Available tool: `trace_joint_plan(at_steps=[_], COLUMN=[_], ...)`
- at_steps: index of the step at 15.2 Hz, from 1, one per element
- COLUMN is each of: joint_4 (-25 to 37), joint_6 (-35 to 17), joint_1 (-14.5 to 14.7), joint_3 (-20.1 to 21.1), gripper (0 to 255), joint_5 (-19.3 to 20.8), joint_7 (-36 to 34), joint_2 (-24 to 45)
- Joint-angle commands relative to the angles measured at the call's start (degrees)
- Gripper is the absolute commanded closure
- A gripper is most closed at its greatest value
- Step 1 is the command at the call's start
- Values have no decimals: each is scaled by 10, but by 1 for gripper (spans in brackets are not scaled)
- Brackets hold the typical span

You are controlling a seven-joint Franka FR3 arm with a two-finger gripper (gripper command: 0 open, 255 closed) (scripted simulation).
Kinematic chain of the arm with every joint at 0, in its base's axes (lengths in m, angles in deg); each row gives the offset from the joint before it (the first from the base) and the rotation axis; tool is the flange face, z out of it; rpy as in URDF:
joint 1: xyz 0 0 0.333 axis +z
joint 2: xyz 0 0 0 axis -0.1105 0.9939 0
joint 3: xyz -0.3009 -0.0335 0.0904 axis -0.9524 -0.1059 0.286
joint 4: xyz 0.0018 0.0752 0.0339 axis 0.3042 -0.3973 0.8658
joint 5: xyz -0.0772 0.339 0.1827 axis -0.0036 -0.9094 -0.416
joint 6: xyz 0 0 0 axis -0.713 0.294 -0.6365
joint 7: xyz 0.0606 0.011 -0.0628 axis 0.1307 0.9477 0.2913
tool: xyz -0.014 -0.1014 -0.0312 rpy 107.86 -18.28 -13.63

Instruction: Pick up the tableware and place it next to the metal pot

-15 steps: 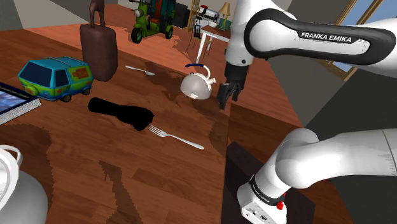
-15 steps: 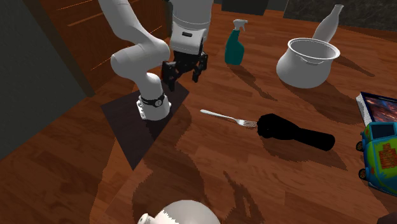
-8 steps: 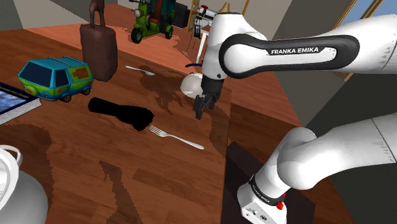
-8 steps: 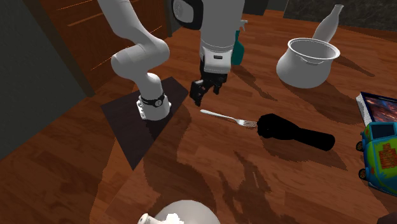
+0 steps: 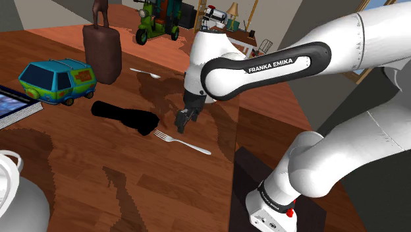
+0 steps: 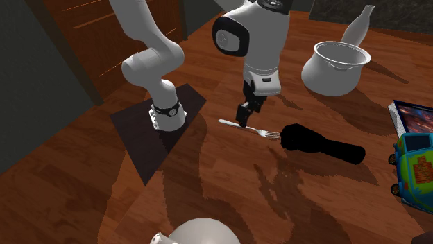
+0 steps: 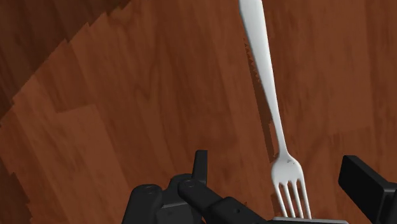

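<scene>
Comparing against a second ago, you have brought the all-black two-finger gripper (image 5: pixel 184 122) (image 6: pixel 243 115) (image 7: pixel 280 175) down over the slim silver fork (image 5: pixel 185 142) (image 6: pixel 248 127) (image 7: pixel 267 83), which lies flat on the brown wooden table (image 5: pixel 79 165) just beside a black torch (image 5: pixel 125 117). Fingers (image 7: pixel 366 184) stand apart, straddling the tines, gripping nothing. Grasp appears imminent; the pale round pot (image 6: pixel 326 77) stands well apart.

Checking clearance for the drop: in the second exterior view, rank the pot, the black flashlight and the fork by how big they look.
Largest to smallest:
1. pale pot, clearly the biggest.
2. black flashlight, long and thick.
3. fork, somewhat shorter than the flashlight and far thinner.
</scene>
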Motion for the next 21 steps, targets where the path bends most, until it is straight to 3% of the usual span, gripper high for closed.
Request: trace_joint_plan(at_steps=[1,10,19,20,21], joint_4=[10,3,2,2,2], joint_6=[-46,-144,-149,-149,-149], joint_1=[7,13,12,12,12], joint_3=[11,26,26,26,26], gripper=[0,0,0,255,255], joint_5=[-2,6,7,7,7], joint_7=[0,-8,-8,-8,-8], joint_2=[42,119,123,123,123])
